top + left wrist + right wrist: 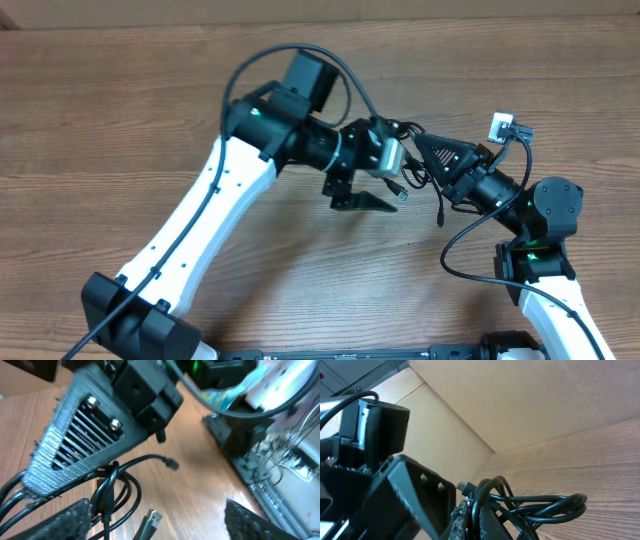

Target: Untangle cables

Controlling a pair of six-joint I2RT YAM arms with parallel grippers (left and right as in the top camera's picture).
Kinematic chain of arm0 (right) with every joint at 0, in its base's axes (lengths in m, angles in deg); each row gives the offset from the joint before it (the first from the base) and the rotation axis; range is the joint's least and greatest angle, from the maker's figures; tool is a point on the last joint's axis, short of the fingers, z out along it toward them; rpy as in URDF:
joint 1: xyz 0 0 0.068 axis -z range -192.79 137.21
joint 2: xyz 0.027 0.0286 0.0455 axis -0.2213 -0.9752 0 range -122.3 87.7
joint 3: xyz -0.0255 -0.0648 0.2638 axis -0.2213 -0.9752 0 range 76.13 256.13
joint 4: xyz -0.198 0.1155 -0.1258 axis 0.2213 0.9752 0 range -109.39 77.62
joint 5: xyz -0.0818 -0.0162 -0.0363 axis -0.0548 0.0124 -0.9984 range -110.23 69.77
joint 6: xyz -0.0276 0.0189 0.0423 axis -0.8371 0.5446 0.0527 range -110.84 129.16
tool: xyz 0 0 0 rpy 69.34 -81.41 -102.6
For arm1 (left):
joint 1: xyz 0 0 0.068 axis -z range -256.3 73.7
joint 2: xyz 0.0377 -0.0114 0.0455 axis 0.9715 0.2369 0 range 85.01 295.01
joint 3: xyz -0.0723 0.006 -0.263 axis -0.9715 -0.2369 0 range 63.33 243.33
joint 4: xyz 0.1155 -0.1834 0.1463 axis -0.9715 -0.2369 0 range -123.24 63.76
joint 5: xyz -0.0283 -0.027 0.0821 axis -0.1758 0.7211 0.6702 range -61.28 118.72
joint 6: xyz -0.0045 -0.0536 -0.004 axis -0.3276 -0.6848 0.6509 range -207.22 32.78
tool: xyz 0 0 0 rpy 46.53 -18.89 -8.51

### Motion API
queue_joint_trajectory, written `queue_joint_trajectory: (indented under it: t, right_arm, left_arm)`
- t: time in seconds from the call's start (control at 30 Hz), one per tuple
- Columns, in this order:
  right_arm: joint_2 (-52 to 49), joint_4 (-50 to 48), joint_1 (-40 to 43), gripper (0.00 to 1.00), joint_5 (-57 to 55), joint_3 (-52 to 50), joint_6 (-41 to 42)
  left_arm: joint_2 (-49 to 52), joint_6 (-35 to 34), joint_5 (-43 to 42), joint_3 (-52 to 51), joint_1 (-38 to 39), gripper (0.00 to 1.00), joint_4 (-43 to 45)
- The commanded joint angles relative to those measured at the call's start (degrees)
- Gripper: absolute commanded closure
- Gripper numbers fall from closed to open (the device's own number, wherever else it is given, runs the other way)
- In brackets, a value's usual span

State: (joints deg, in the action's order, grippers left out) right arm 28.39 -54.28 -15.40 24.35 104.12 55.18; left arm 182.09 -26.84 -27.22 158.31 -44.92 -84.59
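White arm links (215, 200) — black joints (290, 125), green lights (258, 110)

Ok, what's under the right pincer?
Black cables loop under the right pincer, with a black plug end and a silver-tipped plug hanging free. How the strands cross inside the shut jaws is covered.

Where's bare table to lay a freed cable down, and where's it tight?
Free: the table left of the left arm; the strip between both arms, near edge. Crowded: centre, around the cables by the right arm.
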Motion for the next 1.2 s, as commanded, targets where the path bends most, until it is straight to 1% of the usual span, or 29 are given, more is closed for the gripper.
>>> queue_joint_trajectory:
  t: [0.0, 0.13, 0.2, 0.3, 0.47, 0.77, 1.03, 1.17]
  right_arm:
    - [0.3, -0.7, 0.1, 0.96, -0.4, 1.3, 0.5]
    - [0.3, -0.9, 0.1, 0.96, -0.4, 1.3, 0.5]
    - [0.3, -1.2, 0.1, 0.96, -0.1, 1.3, 0.5]
    - [0.3, -2.3, 0.1, 0.96, 0.9, 1.3, 0.5]
    - [0.3, -3.0, 0.1, 0.96, 1.6, 1.3, 0.5]
    - [0.3, -3.0, 0.1, 0.96, 1.6, 1.3, 0.5]
    - [0.3, -3.0, 0.1, 0.96, 1.6, 1.3, 0.5]
    - [0.3, -3.0, 0.1, 0.96, 1.6, 1.3, 0.5]
  left_arm:
    - [-1.9, -2.0, 6.2, 1.3, 0.1, 0.17, 0.7]
    - [-1.9, -8.0, 7.7, 1.3, -0.2, 0.17, 2.1]
    - [-1.8, -9.3, 8.5, 1.3, -0.2, 0.16, 2.4]
    - [-1.8, -9.2, 8.8, 1.2, 0.5, 0.11, 2.4]
    - [-1.8, -9.2, 11.8, 1.2, 1.8, 0.12, 3.6]
    - [-1.7, -9.4, 10.9, 1.1, 3.1, 0.09, 5.1]
    - [-1.5, -9.4, 11.2, 0.7, 4.6, 0.14, 5.1]
    - [-0.8, -9.4, 11.2, 0.7, 4.6, 0.19, 5.1]
